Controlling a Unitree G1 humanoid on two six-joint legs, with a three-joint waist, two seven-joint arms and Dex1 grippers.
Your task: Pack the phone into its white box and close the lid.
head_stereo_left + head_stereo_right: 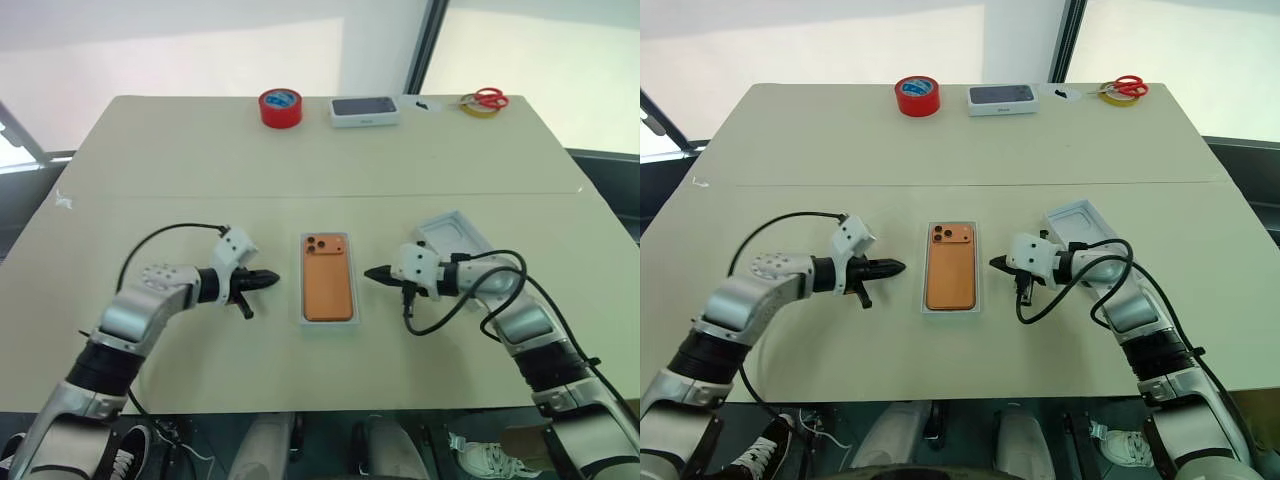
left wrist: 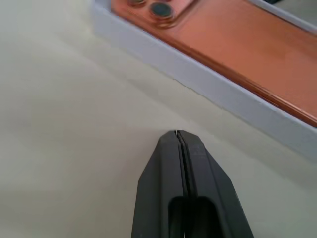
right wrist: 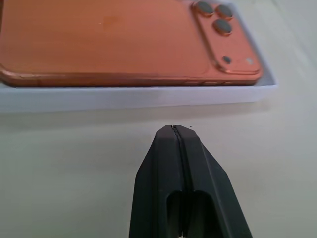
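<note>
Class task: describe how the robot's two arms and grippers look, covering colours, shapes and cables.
Both arms have silver-grey segments with black joint bands. Each wrist carries a white angular block, ahead of which the left gripper and right gripper taper to pointed black jaws. A black cable loops loosely from each wrist.

Phone in the box at mid-desk, flanked by both grippers

The phone (image 1: 328, 283) is seen lying in the white box (image 1: 327, 320) on the desk (image 1: 200, 180); the left gripper (image 1: 272, 279) is placed just left of it, the right gripper (image 1: 371, 273) just right. The box's lid (image 1: 455, 235) lies behind the right gripper. Tape (image 1: 280, 107), another box (image 1: 365, 110) and scissors (image 1: 485, 99) are lined along the far edge.
</note>
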